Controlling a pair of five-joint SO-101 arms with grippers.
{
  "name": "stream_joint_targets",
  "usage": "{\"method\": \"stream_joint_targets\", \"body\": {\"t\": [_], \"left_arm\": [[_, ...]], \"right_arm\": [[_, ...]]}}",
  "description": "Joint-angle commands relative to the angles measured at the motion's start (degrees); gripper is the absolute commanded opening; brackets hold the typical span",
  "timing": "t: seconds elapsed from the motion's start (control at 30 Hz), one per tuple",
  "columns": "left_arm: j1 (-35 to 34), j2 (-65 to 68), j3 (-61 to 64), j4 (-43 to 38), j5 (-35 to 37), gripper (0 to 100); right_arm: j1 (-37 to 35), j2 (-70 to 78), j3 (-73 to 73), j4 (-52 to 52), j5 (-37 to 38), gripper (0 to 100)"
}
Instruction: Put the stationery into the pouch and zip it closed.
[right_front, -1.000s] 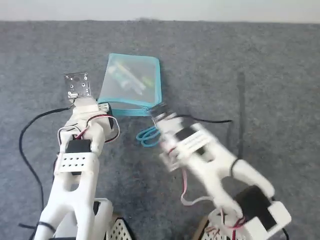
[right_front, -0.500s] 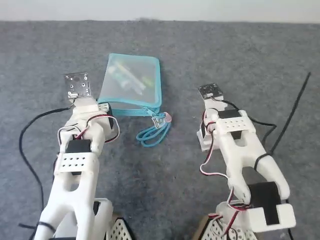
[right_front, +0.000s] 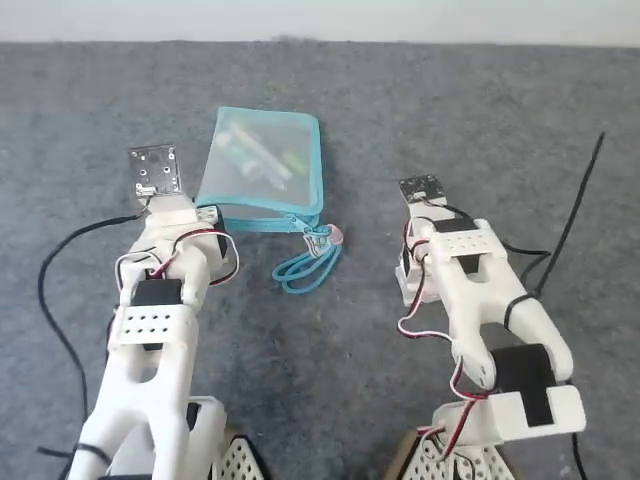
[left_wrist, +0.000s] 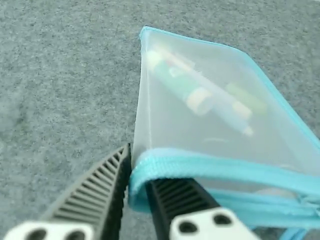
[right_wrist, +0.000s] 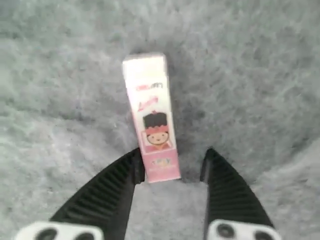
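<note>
Swinging away from the blue cord loop (right_front: 305, 270) where it blurred a second ago, the right arm now rests over bare grey worktop (right_front: 500, 120), and the black cable beside it has shifted slightly. The left arm and the pouch (right_front: 262, 170) have not moved.

Nearest, the right gripper (right_wrist: 173, 160) has its ribbed black jaws partly open, gripping nothing. A pink eraser (right_wrist: 150, 120), a small flat block with a cartoon figure on it, lies on the fuzzy, felt-like surface. Its long axis points straight out from the jaws, and its near end sits between the tips, against one jaw and apart from the other.

The left gripper (left_wrist: 140, 167) is clenched on the pouch's teal zip edge at one corner. The pouch is frosted see-through plastic with teal woven trim, its zip edge facing the arms. The zip pull (right_front: 320, 238) is at the corner toward the right arm, with the cord loop trailing from it. Inside, pens (left_wrist: 185, 85) lie slanted.
</note>
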Motion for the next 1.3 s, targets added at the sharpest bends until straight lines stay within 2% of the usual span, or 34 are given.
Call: {"method": "stream_joint_targets", "body": {"t": [0.0, 0.17, 0.5, 0.63, 0.8, 0.9, 1.03, 1.27], "left_arm": [[-0.4, -1.8, -1.9, -1.8, 1.1, 1], [-0.5, -1.8, -1.9, -1.8, 1.1, 1], [-0.4, -1.8, -1.9, -1.8, 1.1, 1], [-0.3, -1.8, -1.9, -1.8, 1.1, 1], [-0.3, -1.8, -1.8, -1.8, 1.1, 1], [-0.2, -1.8, -1.3, -1.9, 1.1, 1], [-0.2, -1.8, -1.3, -1.9, 1.1, 1], [-0.1, -2.0, -1.3, -1.8, 1.1, 1]], "right_arm": [[0.0, -1.2, -2.4, 0.1, -0.5, 8.0], [0.0, -7.9, -2.2, 1.2, -0.5, 5.4], [-0.6, -30.6, -6.1, 13.6, 1.1, 5.1], [-7.3, -36.0, -14.2, 22.0, 3.9, 5.1], [-22.9, -34.5, -24.3, 30.4, 4.5, 5.1], [-29.0, -32.0, -26.8, 30.9, 5.1, 5.1], [-32.3, -26.1, -29.8, 30.8, 5.2, 5.1], [-32.5, -13.1, -36.4, 29.9, 4.5, 5.1]]}}
